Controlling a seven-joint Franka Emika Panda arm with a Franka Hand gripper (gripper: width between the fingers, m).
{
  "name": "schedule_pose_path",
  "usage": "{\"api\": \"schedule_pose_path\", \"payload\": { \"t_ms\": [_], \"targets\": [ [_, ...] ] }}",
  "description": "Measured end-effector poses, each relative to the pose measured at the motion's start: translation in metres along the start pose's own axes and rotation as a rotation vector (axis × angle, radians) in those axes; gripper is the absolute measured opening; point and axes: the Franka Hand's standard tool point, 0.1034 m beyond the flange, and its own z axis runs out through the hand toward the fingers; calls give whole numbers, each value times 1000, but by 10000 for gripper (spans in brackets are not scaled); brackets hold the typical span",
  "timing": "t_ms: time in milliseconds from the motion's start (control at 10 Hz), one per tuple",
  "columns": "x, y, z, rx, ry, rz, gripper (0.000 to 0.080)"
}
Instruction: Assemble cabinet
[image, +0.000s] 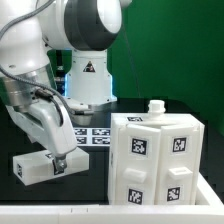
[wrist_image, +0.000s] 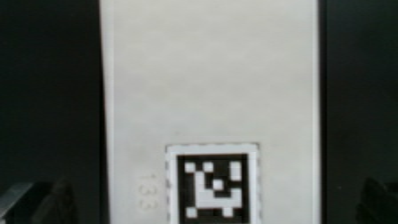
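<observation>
A black bench (image: 40, 205) fills the scene, with a green backdrop behind the robot's white base in the upper part of the exterior view. The cabinet (image: 160, 160) stands at the lower right of that frame, a large white tagged piece with a small knob on top. Between it and the base, the marker board (image: 93, 135) lies flat near the middle of the frame. At the lower left, the hand (image: 60, 160) comes down over a small white block (image: 38, 165) lying on the bench, well apart from the cabinet.

The wrist view shows none of the cabinet; instead the block (wrist_image: 210, 90) fills it as a long white strip with one square tag (wrist_image: 214, 183). The dark fingertips (wrist_image: 18, 200) sit at either edge, spread wide; whether they touch the block is unclear.
</observation>
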Motion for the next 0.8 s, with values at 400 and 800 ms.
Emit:
{"api": "schedule_pose_path", "payload": {
  "t_ms": [400, 800],
  "targets": [
    [-2, 0, 9, -10, 7, -3, 750],
    [-3, -1, -10, -23, -16, -28, 552]
  ]
}}
